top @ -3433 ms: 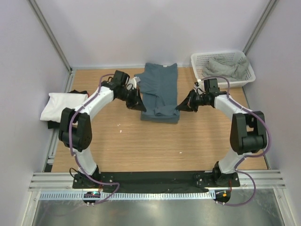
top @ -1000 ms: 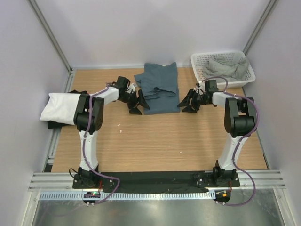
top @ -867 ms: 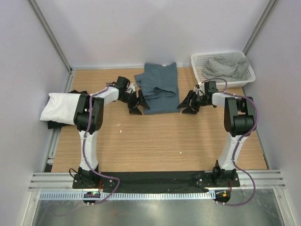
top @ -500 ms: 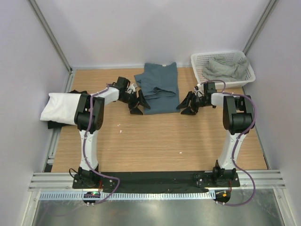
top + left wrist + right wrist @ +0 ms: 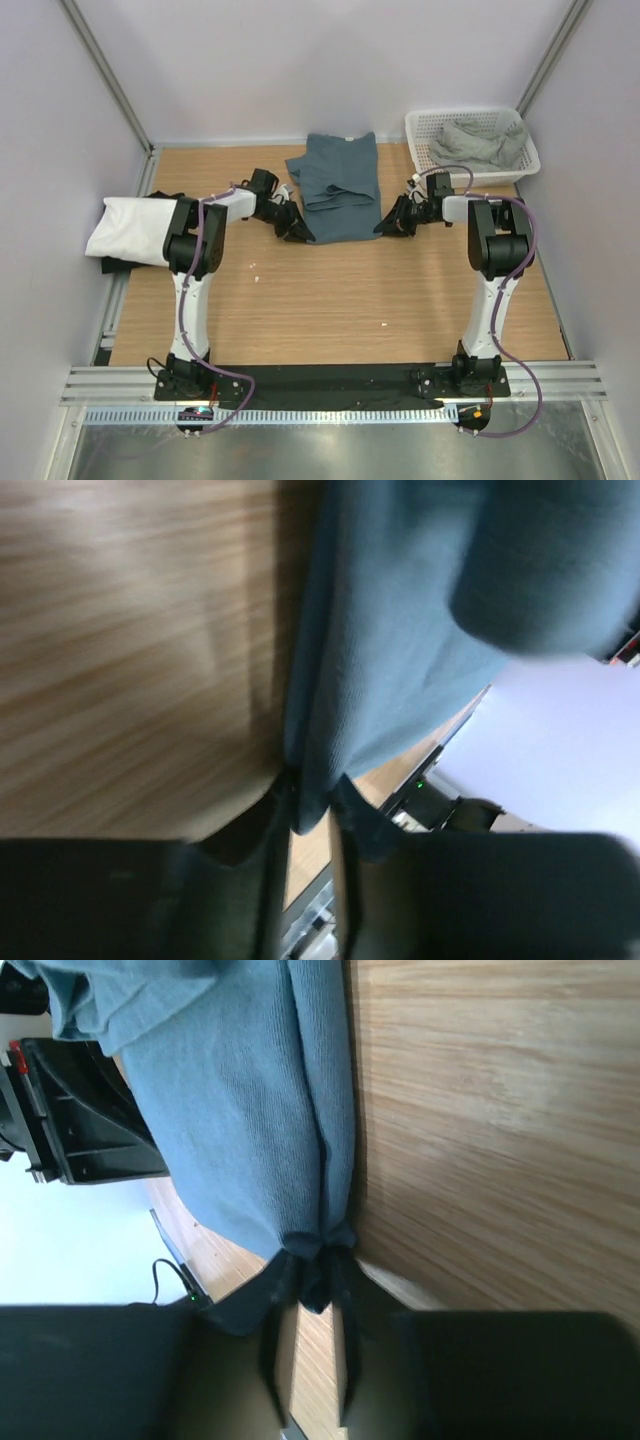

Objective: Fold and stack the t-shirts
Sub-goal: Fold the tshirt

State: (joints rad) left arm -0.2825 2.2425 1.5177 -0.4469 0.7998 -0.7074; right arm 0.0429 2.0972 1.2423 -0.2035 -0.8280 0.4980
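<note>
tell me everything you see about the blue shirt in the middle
The slate-blue soft cloth t-shirt lies folded into a rough rectangle on the wooden table near its far edge. The left arm's jaws pinch its near left corner, the right arm's jaws its near right corner. A fine knit weave shows up close.

Soft, even light fills the overhead view, and the slate-blue t-shirt (image 5: 335,185) casts only a thin, faint shadow on the table (image 5: 330,300) just beside its near edge. The left wrist view is badly smeared (the wood grain left of the shirt runs to streaks), with a dark shadow along that side. The right wrist view is sharper: the shirt's knit shows, and a narrow shadow lies to its right.
</note>
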